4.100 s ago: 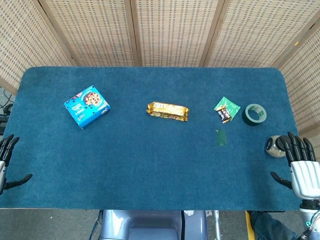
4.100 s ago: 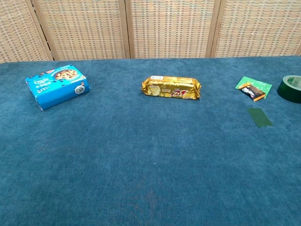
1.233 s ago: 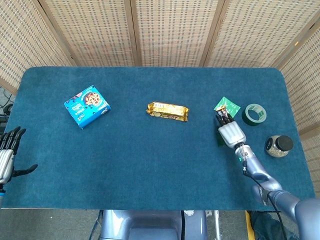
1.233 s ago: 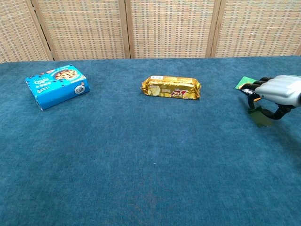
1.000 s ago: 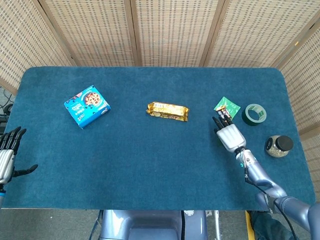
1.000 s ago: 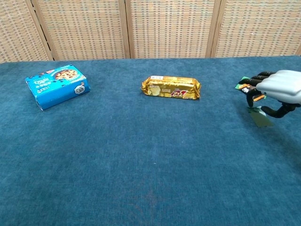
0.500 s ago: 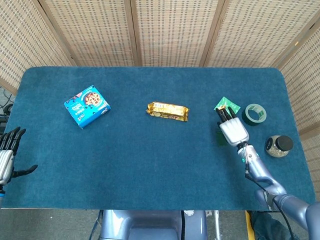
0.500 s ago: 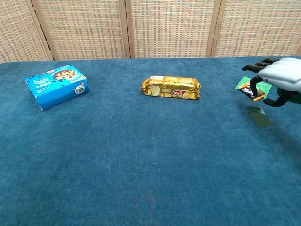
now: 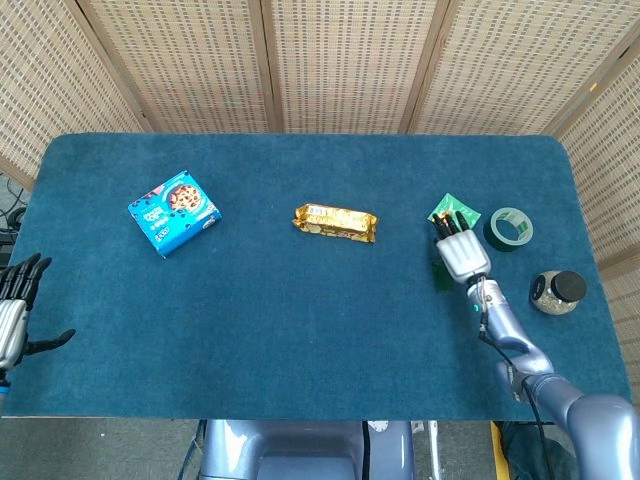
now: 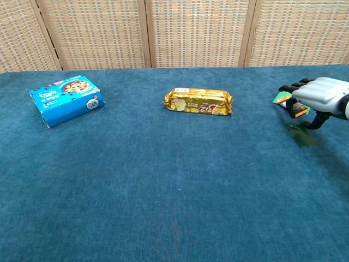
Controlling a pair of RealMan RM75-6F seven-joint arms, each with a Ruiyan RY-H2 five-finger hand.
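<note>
My right hand [image 9: 460, 252] lies low over the right side of the blue mat, fingers stretched over a small dark snack bar [image 10: 297, 111] that rests on a green packet [image 9: 446, 206]. The chest view shows the same hand [image 10: 320, 94] with its thumb pointing down to the mat beside the bar; nothing is plainly gripped. A dark green strip [image 10: 301, 136] lies just under and in front of the hand. My left hand [image 9: 12, 322] hangs off the table's left edge, fingers spread and holding nothing.
A blue cookie box [image 9: 175, 211] sits at the left and a gold biscuit pack [image 9: 335, 222] in the middle. A green tape roll [image 9: 508, 229] and a small jar with a black lid [image 9: 555, 291] stand right of my right hand. Wicker screens close the back.
My right hand came in from the table's right edge to the green packet, then shifted slightly and sank lower over the snack bar. The left hand barely moved.
</note>
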